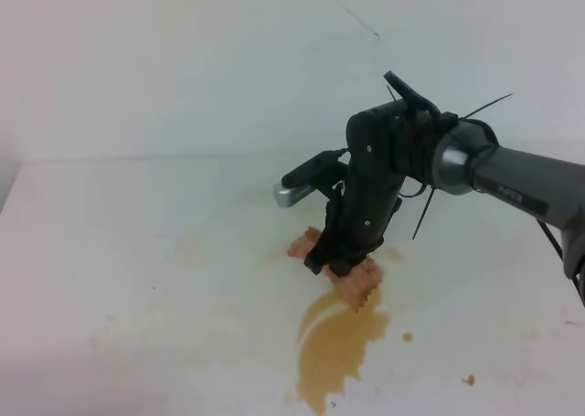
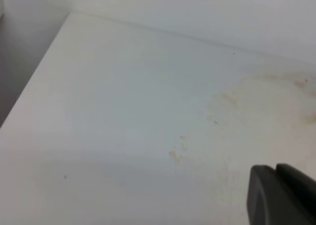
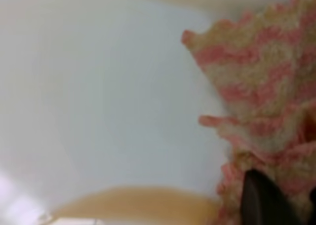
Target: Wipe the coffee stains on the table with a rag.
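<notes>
Just near of the right pincer (image 1: 338,262), which clenches the pink-orange rag (image 1: 361,283) against the white worktop (image 1: 137,279), the tan coffee puddle (image 1: 336,343) runs long toward the near edge. The left wrist view shows faint smears from its centre to the right; the left pincer's (image 2: 279,195) state I cannot tell.

Right gripper (image 1: 331,262) covers the middle of the rag (image 1: 358,285) in the high view; fingertips merge into dark blur, jaw gap unreadable. Coffee stains (image 1: 334,343) puddle cut off by the bottom edge there. Right wrist view is soft: rag (image 3: 266,86) runs off the right and top edges, only one dark finger (image 3: 264,200) shows, clipped at the bottom. Left wrist view: just a dark corner of the left gripper (image 2: 281,195), cropped bottom right, state unreadable.
</notes>
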Controlling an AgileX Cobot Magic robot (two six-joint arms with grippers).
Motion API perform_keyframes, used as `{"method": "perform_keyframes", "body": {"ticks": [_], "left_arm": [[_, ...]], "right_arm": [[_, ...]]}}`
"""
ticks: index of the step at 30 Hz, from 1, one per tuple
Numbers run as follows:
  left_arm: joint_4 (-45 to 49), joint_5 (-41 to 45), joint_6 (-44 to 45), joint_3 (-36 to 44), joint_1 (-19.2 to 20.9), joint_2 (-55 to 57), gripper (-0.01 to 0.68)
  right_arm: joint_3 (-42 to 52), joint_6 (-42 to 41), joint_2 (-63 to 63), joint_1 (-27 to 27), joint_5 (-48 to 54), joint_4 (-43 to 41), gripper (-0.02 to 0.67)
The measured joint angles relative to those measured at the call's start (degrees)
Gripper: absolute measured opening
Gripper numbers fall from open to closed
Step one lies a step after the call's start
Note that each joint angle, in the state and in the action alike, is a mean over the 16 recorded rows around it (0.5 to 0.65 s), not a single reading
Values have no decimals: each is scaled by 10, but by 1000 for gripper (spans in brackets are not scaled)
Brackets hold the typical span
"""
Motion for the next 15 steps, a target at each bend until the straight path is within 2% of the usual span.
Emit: {"method": "perform_keyframes", "body": {"ticks": [8,15], "left_arm": [[0,0,0,0,0,0,-3],[0,0,0,0,0,0,-3]], "right_arm": [[7,-29,-80,1,13,21,52],[88,-82,-174,5,-15,75,54]]}}
